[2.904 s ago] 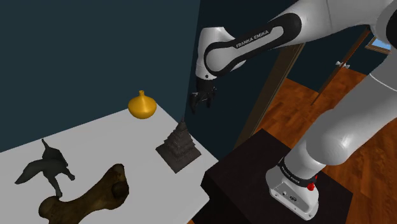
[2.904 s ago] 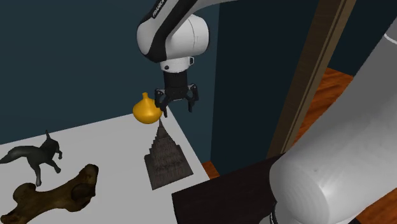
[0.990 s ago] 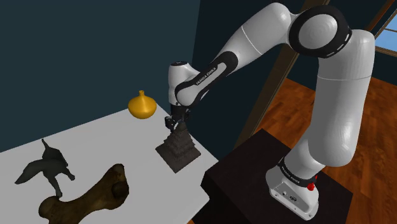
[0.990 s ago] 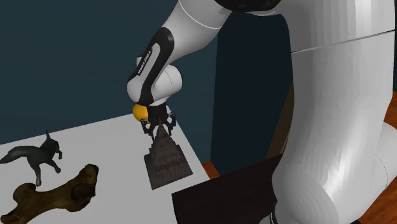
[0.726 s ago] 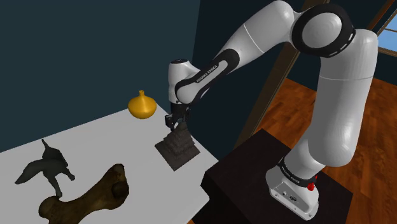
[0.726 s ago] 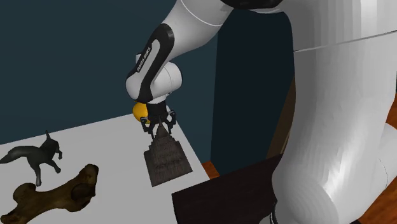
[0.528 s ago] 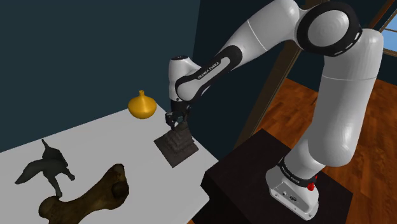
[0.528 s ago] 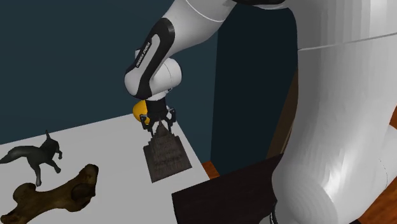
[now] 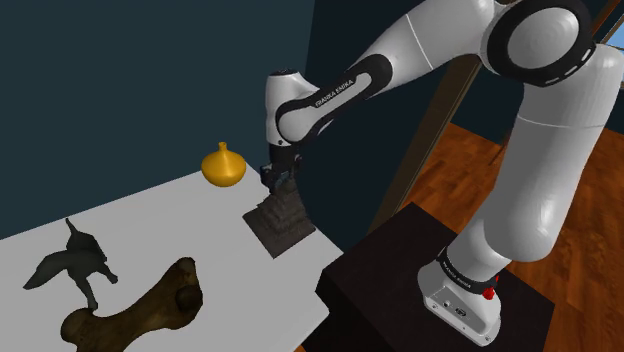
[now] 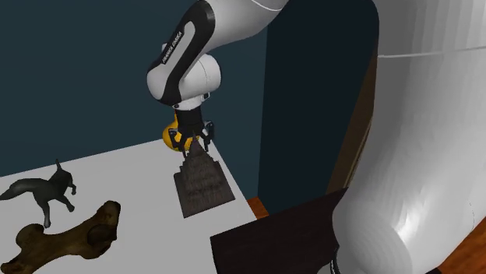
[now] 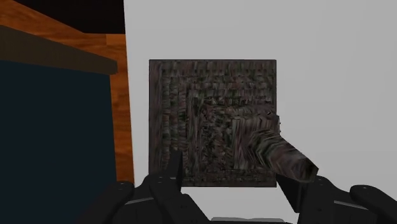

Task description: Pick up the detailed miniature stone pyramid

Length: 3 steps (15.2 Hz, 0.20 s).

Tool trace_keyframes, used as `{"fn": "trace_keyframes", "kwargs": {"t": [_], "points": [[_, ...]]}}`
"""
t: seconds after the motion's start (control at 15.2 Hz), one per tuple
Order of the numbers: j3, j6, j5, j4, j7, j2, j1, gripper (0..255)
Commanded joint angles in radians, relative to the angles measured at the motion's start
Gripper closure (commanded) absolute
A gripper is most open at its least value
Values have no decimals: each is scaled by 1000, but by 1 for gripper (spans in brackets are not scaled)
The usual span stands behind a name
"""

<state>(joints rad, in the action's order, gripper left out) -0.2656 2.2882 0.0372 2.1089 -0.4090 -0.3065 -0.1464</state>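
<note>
**K:** Dark teal wall behind, white bench (image 9: pixel 150 215) in front. Where's the stone pyramid (image 9: pixel 281 222)?

**M:** Near the bench edge on the side of the dark stand (image 9: pixel 400 270), and near the yellow vase (image 9: pixel 223 166), toward the shoulder view's right of it. The pincer (image 10: pixel 192 145) sits directly over it, closed on the top tiers just under the apex. I can't tell whether the base is clear of the bench or touching it.

**K:** Handling?

**M:** My read only.
- **Weight and stiffness:** It looks like rigid carved stone, so it's probably dense for its size with no give.
- **Friction:** The rough stepped texture should help the grip.
- **Taper:** The sides narrow upward, so a pinch up there tends to let it slide out downward.
- **Grip height:** The hold is well above the bulk of the mass. Expect it to tilt or swing if the lift is quick.

**K:** Better hold?

**M:** Go a tier or two lower, on two opposite flat faces, square to the base. In the wrist view the fingers (image 11: pixel 172 167) flank the peak, but the peak sits closer to one of them, so the grip looks off-centre. The thin tip is the part most likely to chip.

**K:** Any markings?

**M:** FRANKA EMIKA is printed on the arm (image 9: pixel 335 92). I can't read anything on the pyramid or the vase.
</note>
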Motion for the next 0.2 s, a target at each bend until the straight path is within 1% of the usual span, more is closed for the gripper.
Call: {"fn": "trace_keyframes", "kwargs": {"t": [0.0,0.13], "points": [[-3,-22,-7,-3,4,23,2,255],[-3,-24,-7,-3,4,24,3,255]]}}
